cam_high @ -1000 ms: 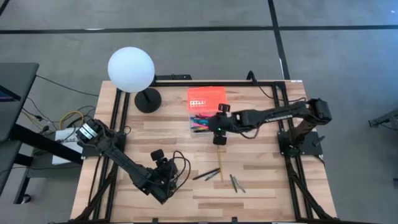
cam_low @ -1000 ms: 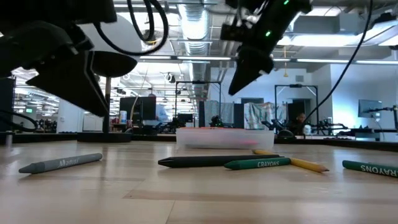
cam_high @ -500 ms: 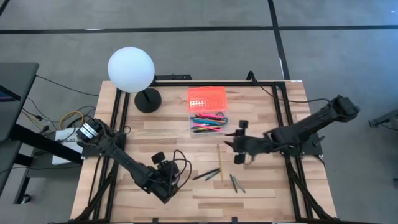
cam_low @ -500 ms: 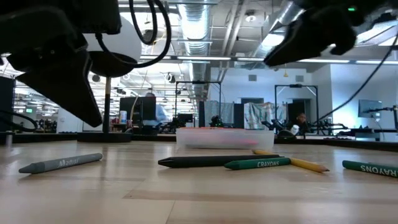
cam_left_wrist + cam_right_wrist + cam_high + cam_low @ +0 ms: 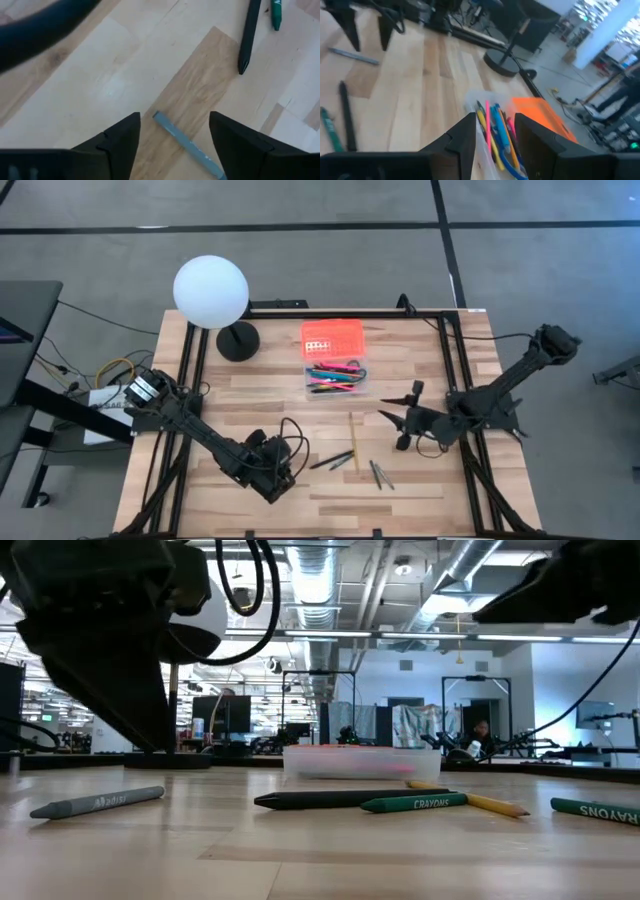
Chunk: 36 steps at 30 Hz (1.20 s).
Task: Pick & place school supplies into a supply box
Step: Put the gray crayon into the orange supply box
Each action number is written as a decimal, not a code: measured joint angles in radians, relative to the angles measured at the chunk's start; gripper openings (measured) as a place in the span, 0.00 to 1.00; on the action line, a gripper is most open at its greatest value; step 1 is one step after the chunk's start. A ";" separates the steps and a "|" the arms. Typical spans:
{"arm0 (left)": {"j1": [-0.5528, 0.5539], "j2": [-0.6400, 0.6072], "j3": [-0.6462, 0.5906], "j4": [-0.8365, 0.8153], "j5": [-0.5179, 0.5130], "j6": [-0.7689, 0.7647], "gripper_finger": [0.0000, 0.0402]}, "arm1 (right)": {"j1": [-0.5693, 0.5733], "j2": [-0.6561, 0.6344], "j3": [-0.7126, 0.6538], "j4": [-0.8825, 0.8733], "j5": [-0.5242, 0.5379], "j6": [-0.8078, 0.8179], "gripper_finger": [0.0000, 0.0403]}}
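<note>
**Left gripper poised over grey crayon**

The left gripper [image 5: 172,132] stands wide open and empty, its fingers [image 5: 122,132] straddling the grey crayon [image 5: 187,145] on the table [image 5: 250,395]. This placement suits a straight descent and close. The right gripper [image 5: 405,420] is also open and empty, hanging clear of the box [image 5: 335,377] so that it does not obstruct. The box holds several pens beside its orange lid [image 5: 333,335]. More loose crayons [image 5: 335,460] lie between the grippers.

place: robotics lab | cues: exposed ceiling ducts [image 5: 330,580]; metal rigs [image 5: 305,705]; monitors [image 5: 595,712] behind
</note>
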 joint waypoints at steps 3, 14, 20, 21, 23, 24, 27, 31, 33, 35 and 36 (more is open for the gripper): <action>0.000 0.000 0.000 0.000 0.007 -0.029 0.62 | 0.032 -0.007 0.000 0.005 0.001 -0.015 0.32; -0.005 0.084 0.000 0.007 0.055 -0.030 0.63 | 0.054 -0.012 0.000 0.048 0.006 -0.044 0.31; -0.005 0.106 0.004 0.022 0.084 -0.030 0.63 | 0.054 -0.011 0.000 0.045 0.004 -0.045 0.30; -0.003 0.106 0.005 0.017 0.105 -0.033 0.63 | 0.054 -0.011 0.000 0.046 0.004 -0.045 0.30; -0.001 0.106 0.005 0.008 0.142 -0.039 0.63 | 0.054 -0.011 0.000 0.044 0.004 -0.044 0.30; -0.001 0.106 0.005 -0.001 0.155 -0.042 0.63 | 0.054 -0.011 0.000 0.045 0.002 -0.044 0.30; 0.004 0.106 0.013 -0.025 0.206 -0.041 0.61 | 0.054 -0.011 0.000 0.044 0.001 -0.044 0.30; 0.019 0.105 0.013 -0.035 0.265 -0.023 0.53 | 0.054 -0.011 0.000 0.044 -0.002 -0.042 0.30; 0.027 0.104 0.013 -0.042 0.298 -0.010 0.49 | 0.054 -0.011 0.000 0.043 -0.002 -0.036 0.30; 0.034 0.103 0.013 -0.047 0.319 0.003 0.44 | 0.054 -0.011 0.000 0.043 -0.002 -0.035 0.30; 0.038 0.103 0.013 -0.047 0.326 0.015 0.41 | 0.054 -0.011 0.000 0.043 -0.002 -0.035 0.30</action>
